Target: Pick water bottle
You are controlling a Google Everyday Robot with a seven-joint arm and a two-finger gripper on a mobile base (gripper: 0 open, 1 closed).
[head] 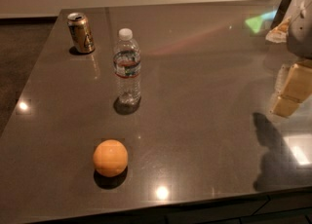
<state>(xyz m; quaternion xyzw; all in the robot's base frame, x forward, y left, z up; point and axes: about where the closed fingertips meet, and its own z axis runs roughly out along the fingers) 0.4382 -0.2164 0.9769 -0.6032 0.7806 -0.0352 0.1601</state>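
Note:
The water bottle (127, 68) is a small clear ribbed plastic bottle with a white cap and a red, white and blue-green label band. It stands upright on the dark glossy table (204, 72), left of centre. My gripper (292, 90), with yellowish tips, hangs at the far right edge of the view above the table. It is far to the right of the bottle and holds nothing that I can see.
A gold can (81, 33) stands upright at the back left, behind the bottle. An orange (110, 158) lies near the front edge, in front of the bottle. The arm's pale body (301, 23) fills the top right corner. The table's front edge runs along the bottom.

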